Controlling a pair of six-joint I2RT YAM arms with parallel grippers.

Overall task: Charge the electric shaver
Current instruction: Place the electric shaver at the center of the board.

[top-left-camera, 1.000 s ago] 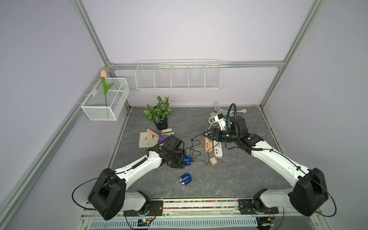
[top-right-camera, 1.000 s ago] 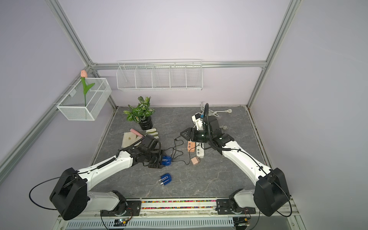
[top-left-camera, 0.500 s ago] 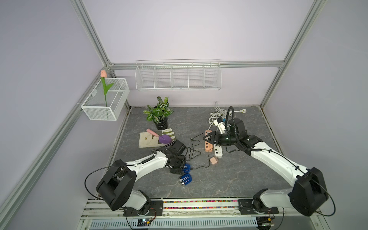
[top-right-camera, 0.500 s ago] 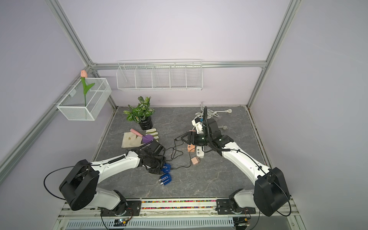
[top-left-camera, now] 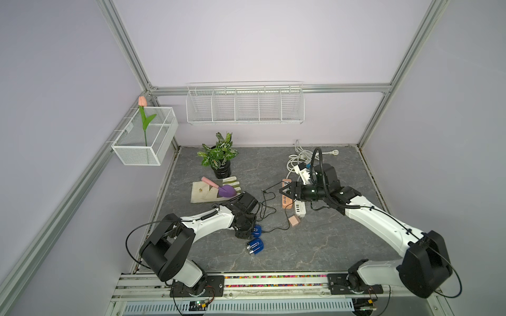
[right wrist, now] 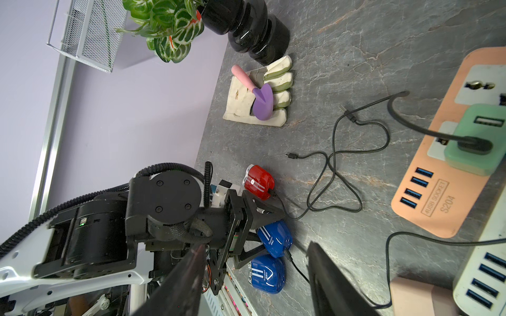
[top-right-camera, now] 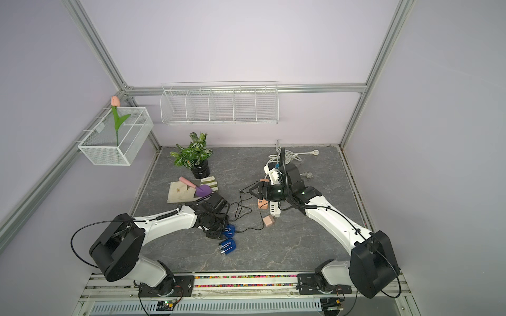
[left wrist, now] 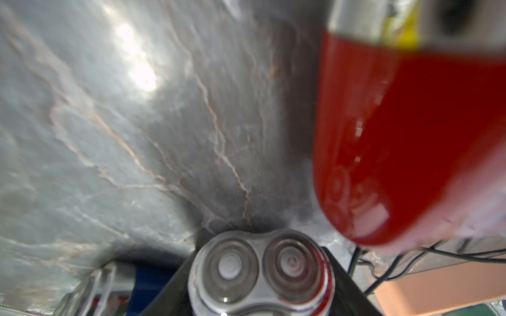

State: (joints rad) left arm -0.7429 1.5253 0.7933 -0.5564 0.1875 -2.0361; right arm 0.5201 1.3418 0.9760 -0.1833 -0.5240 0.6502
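— Your left jaws sit either side of the blue shaver (right wrist: 275, 238), down at the tabletop (top-left-camera: 315, 246). From the left wrist you see its round cutter heads (left wrist: 260, 269) right between the dark fingers (left wrist: 345, 279). Whether they press it or only straddle it, I can't tell you.

— And my right ones?

— Your right jaws are spread apart with nothing between them, hanging over the peach power strip (right wrist: 427, 208).

— Where are the shavers?

— Three in a row, close under your left arm (top-left-camera: 208, 221). The red shaver (right wrist: 258, 182) is on the side of the glove (right wrist: 241, 109). The blue one you're at is in the middle, and a second blue shaver (right wrist: 267, 273) lies just beside it toward the front rail (top-left-camera: 273, 280).

— Cables?

— A black cable (right wrist: 297, 266) is plugged into the blue shaver and runs off toward the pink adapter (right wrist: 410, 296), which lies on the tabletop just beside the end of the white power strip (right wrist: 471, 273). Another dark lead (right wrist: 284, 209) goes into the red shaver. A green adapter (right wrist: 471, 161) sits in a socket of the peach strip with a black plug (right wrist: 473, 143) pushed into it. One loose cable end (right wrist: 291, 156) lies bare on the tabletop between the glove and the peach strip.
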